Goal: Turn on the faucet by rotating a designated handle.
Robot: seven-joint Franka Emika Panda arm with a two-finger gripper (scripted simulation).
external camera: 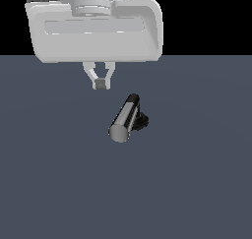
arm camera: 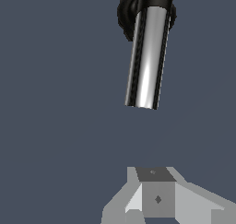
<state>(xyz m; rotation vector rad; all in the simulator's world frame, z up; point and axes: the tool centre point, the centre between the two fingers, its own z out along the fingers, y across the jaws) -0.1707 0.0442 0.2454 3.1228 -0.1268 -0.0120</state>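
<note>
Faucet base visible in both views

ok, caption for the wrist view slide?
Wrist view: closed tool short of the faucet's shiny handle, no contact yet.

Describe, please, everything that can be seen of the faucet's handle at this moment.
The handle is a short, straight cylindrical bar that looks like polished silver-grey metal, with dark reflective streaks along its length and a flat round free end. Its other end joins the black elbow of the faucet. In the exterior view it lies slanted, the flat end nearer the camera. Nothing touches it: the tool sits apart from it, with its fingers closed together.
</note>
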